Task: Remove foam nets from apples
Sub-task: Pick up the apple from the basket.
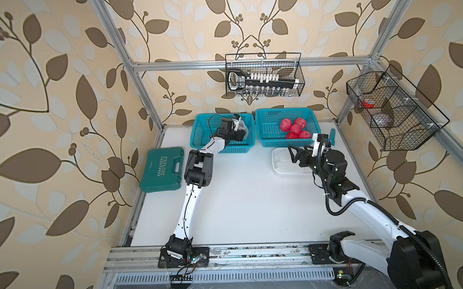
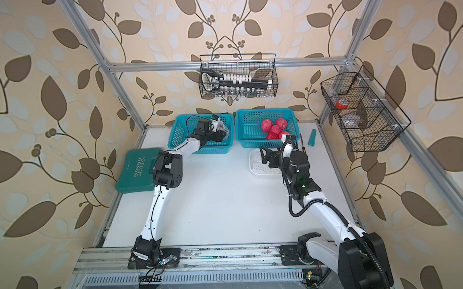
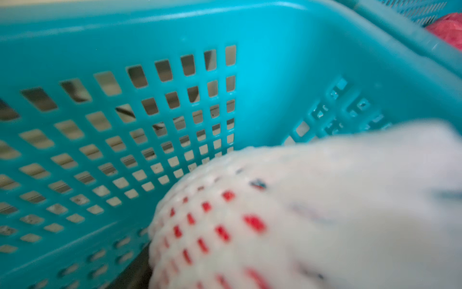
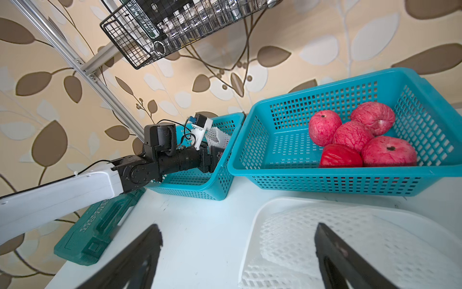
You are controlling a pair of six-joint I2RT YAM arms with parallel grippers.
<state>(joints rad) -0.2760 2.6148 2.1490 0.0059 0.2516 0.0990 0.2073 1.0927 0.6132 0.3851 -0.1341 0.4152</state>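
Observation:
My left gripper (image 1: 240, 134) reaches into the left teal basket (image 1: 198, 135), right up against a netted apple (image 3: 250, 225). Its white foam net (image 1: 245, 128) shows red through the holes and fills the left wrist view, hiding the jaws. Several bare red apples (image 1: 294, 128) (image 4: 355, 140) lie in the right teal basket (image 1: 262, 138). My right gripper (image 4: 238, 227) hangs open and empty over the near-left edge of the white tray (image 1: 279, 171), which holds loose foam nets (image 4: 312, 237).
A green tool case (image 1: 162, 168) lies at the table's left edge. A teal-handled tool (image 1: 332, 135) lies right of the apple basket. Wire baskets hang on the back rail (image 1: 263, 75) and the right rail (image 1: 393, 113).

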